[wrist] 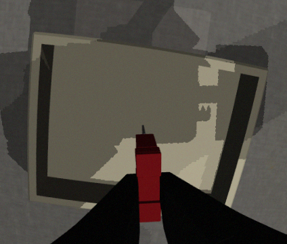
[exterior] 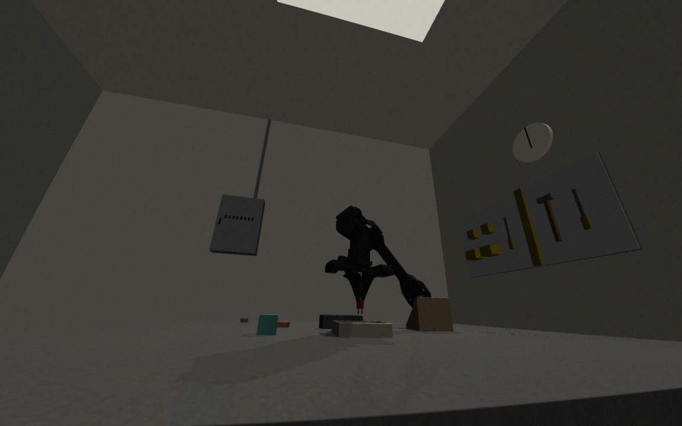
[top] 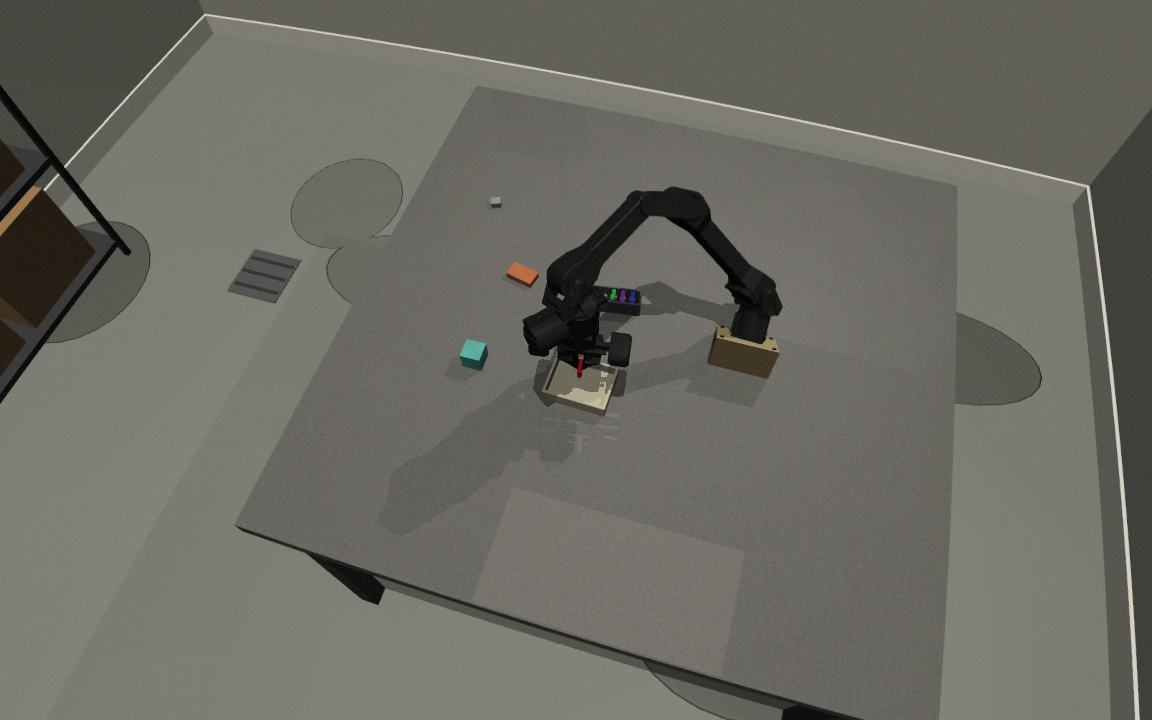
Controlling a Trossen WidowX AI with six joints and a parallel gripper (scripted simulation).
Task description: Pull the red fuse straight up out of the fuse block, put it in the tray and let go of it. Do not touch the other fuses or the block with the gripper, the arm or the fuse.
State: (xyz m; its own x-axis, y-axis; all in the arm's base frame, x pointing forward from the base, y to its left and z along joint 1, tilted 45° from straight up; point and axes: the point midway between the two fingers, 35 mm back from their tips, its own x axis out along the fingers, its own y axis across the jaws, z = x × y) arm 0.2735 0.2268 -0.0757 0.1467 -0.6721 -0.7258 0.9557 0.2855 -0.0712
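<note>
My gripper (top: 580, 361) (exterior: 360, 302) (wrist: 147, 184) is shut on the red fuse (top: 579, 368) (exterior: 360, 304) (wrist: 148, 164). The fuse hangs upright with its prongs down, above the cream tray (top: 576, 408) (exterior: 367, 329) (wrist: 32, 118). In the wrist view the tray's floor lies below the fuse, and no fuse lies in the part that shows. In the exterior view there is a gap between the prongs and the tray's rim. The black fuse block (top: 623, 309) (exterior: 327, 320) stands behind the tray. Its green, purple and blue fuses show; its left part is hidden by the arm.
A teal cube (top: 473, 354) (exterior: 267, 324) stands left of the tray. An orange block (top: 522, 274) (exterior: 283, 323) and a small grey cube (top: 495, 202) (exterior: 244, 319) lie further back. The arm's tan base block (top: 742, 352) (exterior: 434, 314) stands to the right.
</note>
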